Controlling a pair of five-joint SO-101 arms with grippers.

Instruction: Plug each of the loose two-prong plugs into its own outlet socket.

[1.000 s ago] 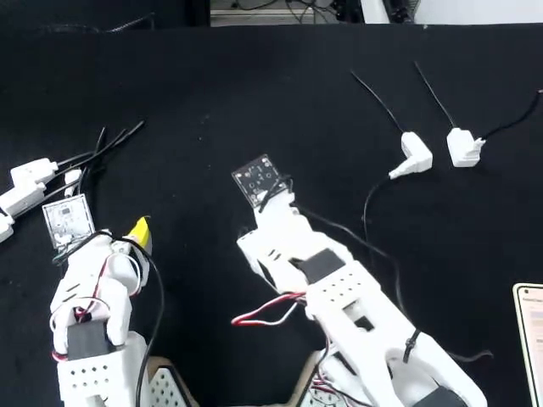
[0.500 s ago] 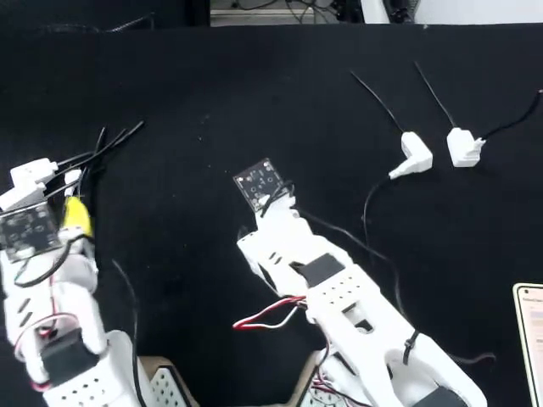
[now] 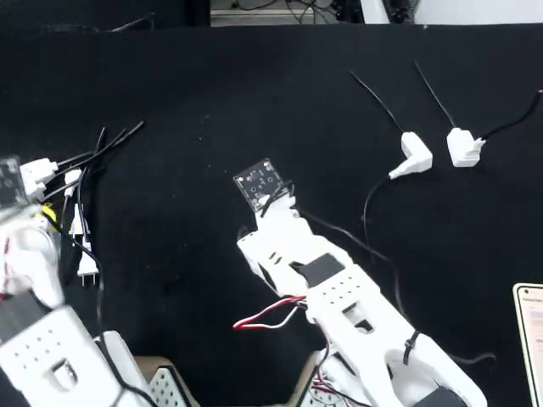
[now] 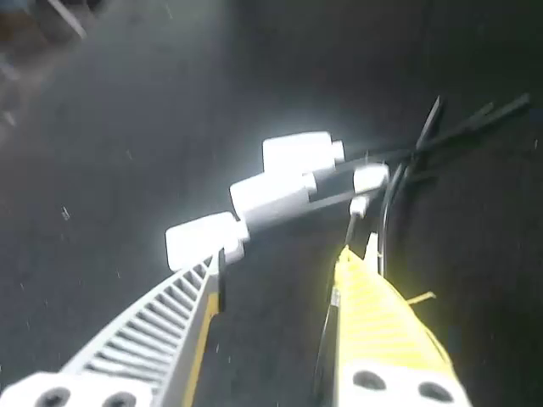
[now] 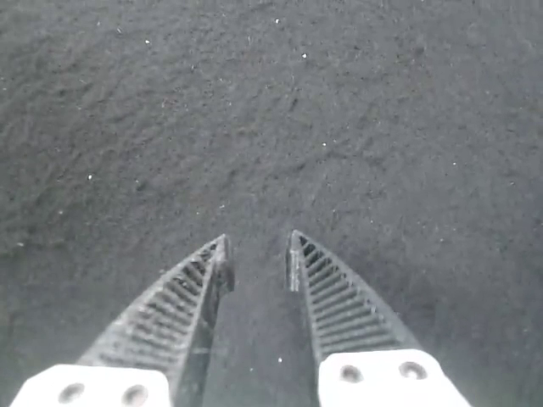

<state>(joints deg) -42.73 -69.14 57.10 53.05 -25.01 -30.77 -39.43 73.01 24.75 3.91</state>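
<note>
The left gripper [image 4: 280, 259] is about half open, one white ribbed finger [image 4: 182, 305] and one yellow finger [image 4: 373, 314], with nothing held between them. Just ahead of its tips lie three white blocks [image 4: 267, 193] in a staggered row, each with a lead. The nearest sits right at the tip of the white finger, though whether they touch cannot be told. Beyond the yellow finger are two small white plugs [image 4: 369, 177] on thin black cables [image 4: 441, 127], close beside the blocks. In the high view one more two-prong plug [image 3: 86, 270] lies on the black cloth [image 3: 212, 85], just to the right of the left arm's wrist. The right gripper [image 5: 259, 240] has its two ribbed fingers a narrow gap apart, gripping nothing, with bare cloth under and ahead of it. Two white angled plugs [image 3: 416, 153], side by side and each trailing a black cable, lie well apart from the right gripper, off to its right. A single phone with its screen lit sits far to that arm's right.
</note>
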